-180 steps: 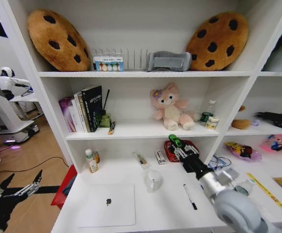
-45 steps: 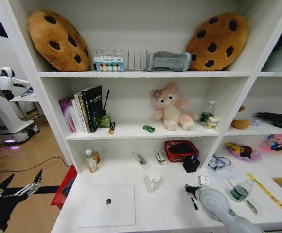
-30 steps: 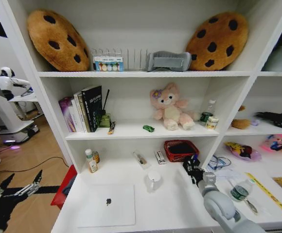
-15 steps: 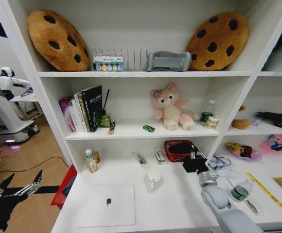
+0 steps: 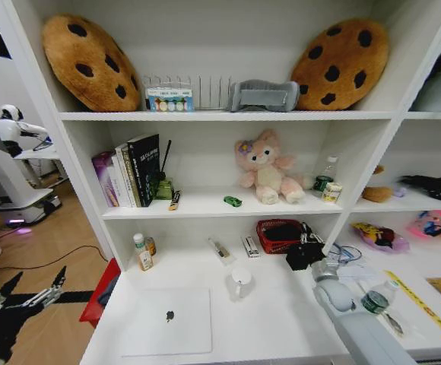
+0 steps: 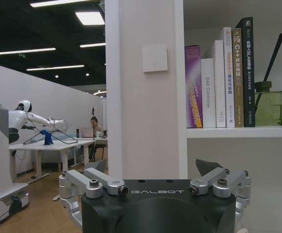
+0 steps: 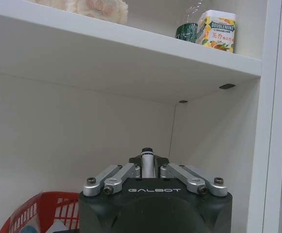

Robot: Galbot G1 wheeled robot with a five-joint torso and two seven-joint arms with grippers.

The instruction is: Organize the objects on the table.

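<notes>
The right gripper (image 7: 148, 167), fingers pinched on what appears to be a slim white pen with a black cap (image 7: 147, 160), hovers above the long white desk (image 5: 274, 319) just beside the red mesh basket (image 5: 277, 228). Keep the pen upright and clear of the basket rim. The left gripper (image 6: 155, 187), fingers spread, idles near the bookshelf. The tiny green toy car (image 5: 233, 201) sits on the shelf above.

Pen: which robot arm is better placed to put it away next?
Right. The right gripper already clamps the pen and is beside the red basket at the back of the desk. The left gripper hangs open, low beside the desk's left end, far from it.
</notes>
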